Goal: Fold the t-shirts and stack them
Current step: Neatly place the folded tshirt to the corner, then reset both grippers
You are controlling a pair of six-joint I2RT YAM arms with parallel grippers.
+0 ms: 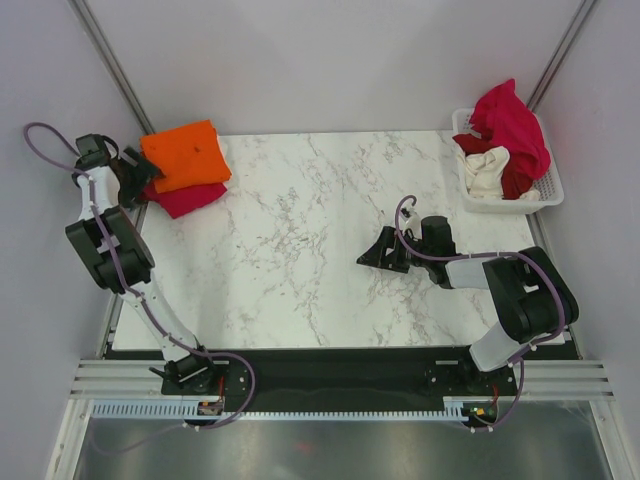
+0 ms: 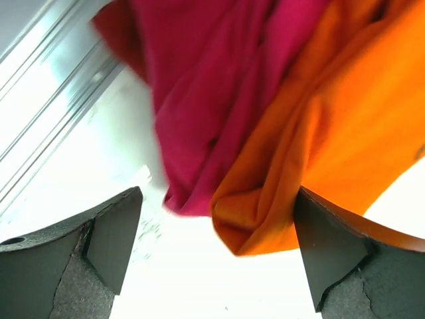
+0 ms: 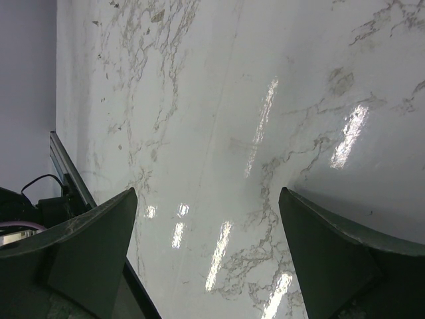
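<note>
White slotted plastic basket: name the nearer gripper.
Right. The right gripper hangs over the marble table, apart from the white slotted plastic basket; the left gripper is at the opposite far corner, beside the orange t-shirt.

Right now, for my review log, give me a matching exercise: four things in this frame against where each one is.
1. orange t-shirt
2. cream t-shirt
3. right gripper
4. left gripper

a. in the basket
b. open over bare marble tabletop
c. lying on the crimson-pink t-shirt
d. open, at the two folded shirts

Pairs: 1-c, 2-a, 3-b, 4-d
</note>
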